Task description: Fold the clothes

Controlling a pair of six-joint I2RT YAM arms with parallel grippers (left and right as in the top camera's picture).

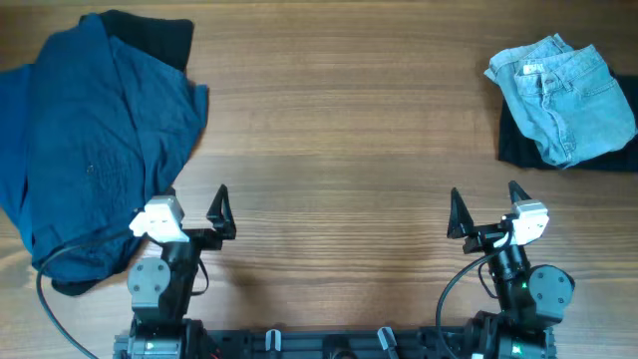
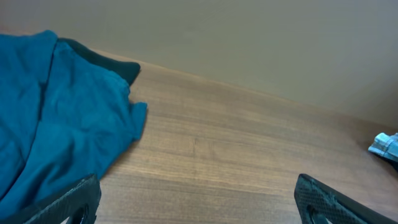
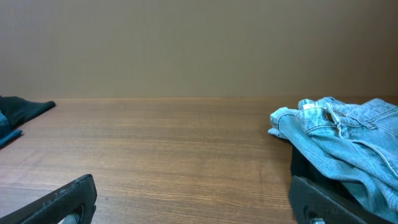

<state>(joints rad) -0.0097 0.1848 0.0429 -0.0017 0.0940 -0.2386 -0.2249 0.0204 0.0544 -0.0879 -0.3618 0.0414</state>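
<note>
At the upper left of the overhead frame, a dark blue garment point(image 1: 100, 140) lies crumpled over a black garment point(image 1: 164, 35), reaching down beside my left gripper point(image 1: 195, 204), whose fingers are spread wide around nothing. Wooden table point(image 1: 339, 120) fills the middle. My right gripper point(image 1: 486, 204) is likewise spread, holding nothing. At the upper right, the denim shorts point(image 1: 563, 95) sit bunched on what seems to be black cloth point(image 1: 516, 148).

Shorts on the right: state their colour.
The shorts are faded light-blue denim, clearest in the overhead view.
</note>
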